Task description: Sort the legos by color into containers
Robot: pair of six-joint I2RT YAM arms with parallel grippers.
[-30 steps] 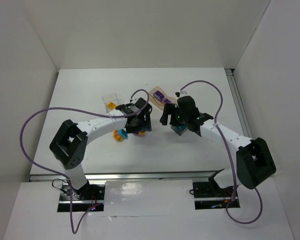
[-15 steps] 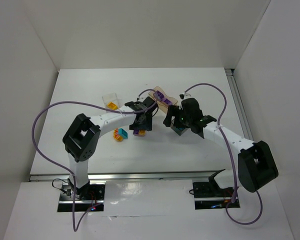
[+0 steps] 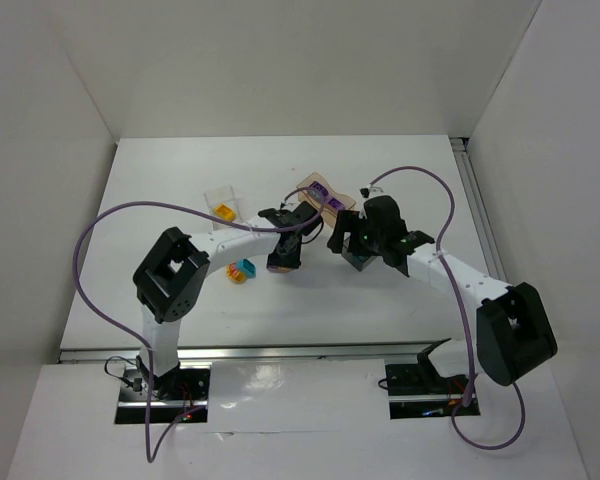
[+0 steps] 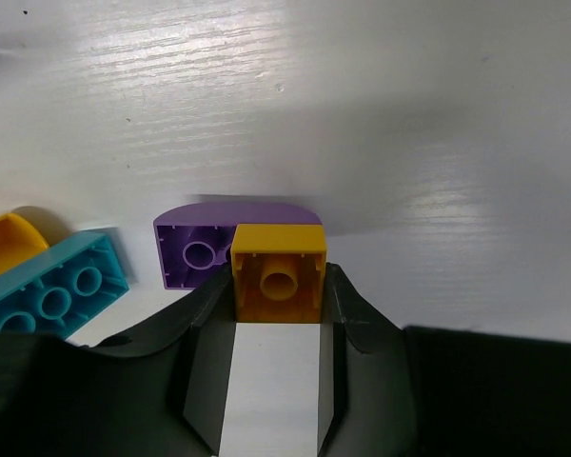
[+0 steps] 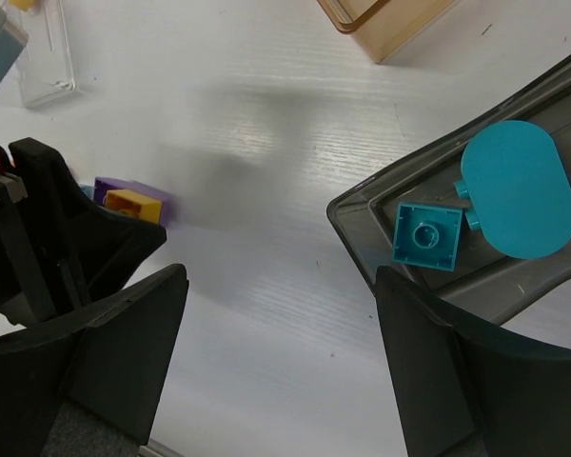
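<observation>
L claw (image 4: 278, 286) is closed down on a small orange-yellow brick (image 4: 278, 269), pinched only at the very fingertips, low over the surface (image 4: 438, 114). A purple brick (image 4: 196, 249) sits touching it on one side. A teal brick (image 4: 55, 293) and another orange piece (image 4: 2, 244) lie just beyond that.

R claw (image 5: 281, 286) is spread wide w/ nothing in it, hovering at the edge of the dark grey tray (image 5: 362, 224), which holds a square teal brick (image 5: 425, 236) and a rounded teal piece (image 5: 519, 188). The peach tray (image 5: 390, 24) is to the rear betw. the arms, w/ purple bricks (image 3: 320, 190) inside. The clear tray (image 3: 215, 193) is rear-left of L claw, w/ one orange brick (image 3: 223, 210) in it.

Prob. step: lift the orange-yellow brick and carry it to the clear tray.

Risks:
- Tip-only grip: brick could twist or pop out on the lift or mid-carry.
- Purple brick is hard against it, so it may get dragged, or tipped onto the teal one.
- Clear tray looks light, so a low approach could shove it.
- Both claws are near each other. If R moves in while L swings, the arms or the purple cables (image 3: 120, 215) may foul.
</observation>
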